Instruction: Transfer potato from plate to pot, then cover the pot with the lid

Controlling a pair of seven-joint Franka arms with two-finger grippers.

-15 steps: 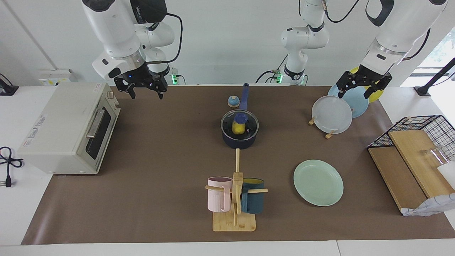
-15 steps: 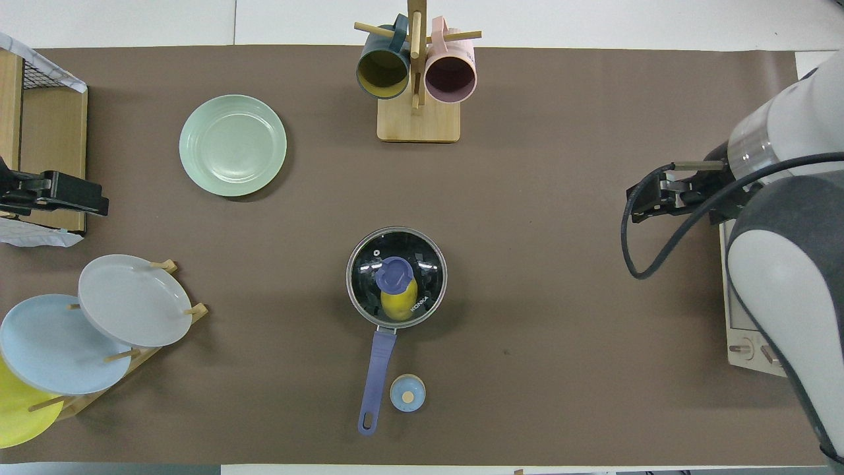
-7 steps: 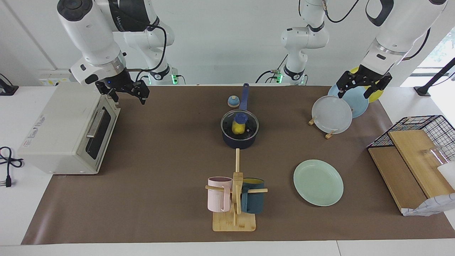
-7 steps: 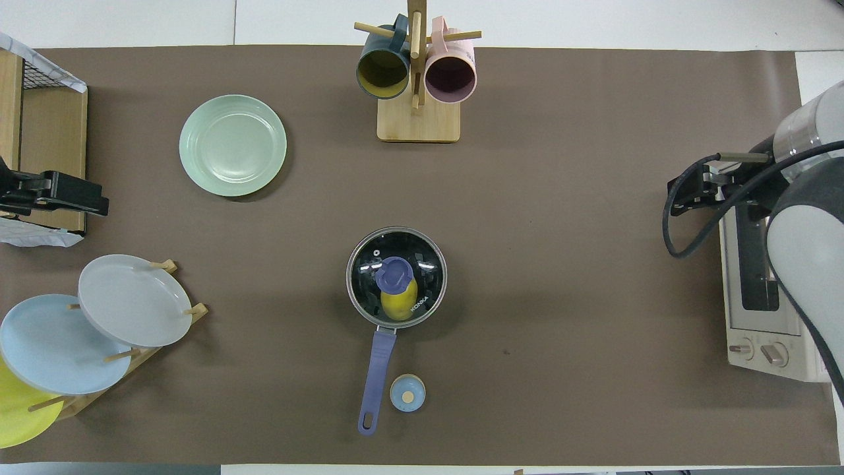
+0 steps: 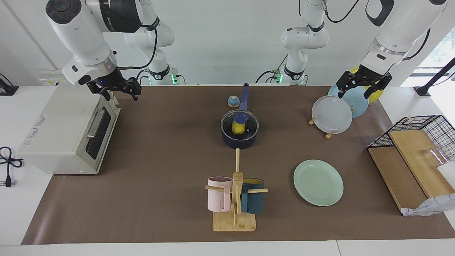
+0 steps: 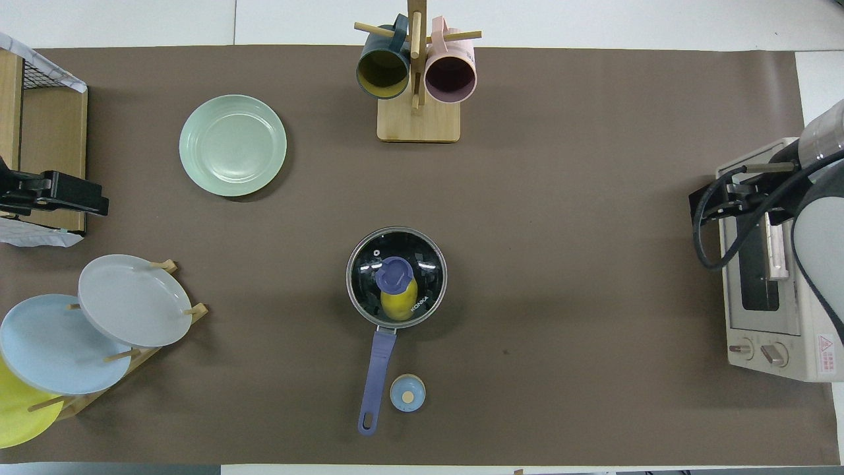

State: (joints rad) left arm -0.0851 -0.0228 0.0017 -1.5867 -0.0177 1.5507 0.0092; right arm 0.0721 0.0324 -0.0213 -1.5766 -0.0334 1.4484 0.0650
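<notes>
I see the potato [image 5: 238, 128] inside the pot [image 5: 240, 139] at mid-table, under the lid [image 5: 239, 123], which sits flat on the pot's rim. The plate [image 5: 318, 182] lies bare, farther from the robots and toward the left arm's end. My right gripper [image 5: 114, 89] hangs over the oven [image 5: 67, 128] at its top corner, fingers spread, holding nothing. My left gripper [image 5: 362, 82] hovers near the rack of plates [image 5: 331, 114], fingers also apart and holding nothing. A bell [image 5: 233, 101] stands just beside the pot's handle.
</notes>
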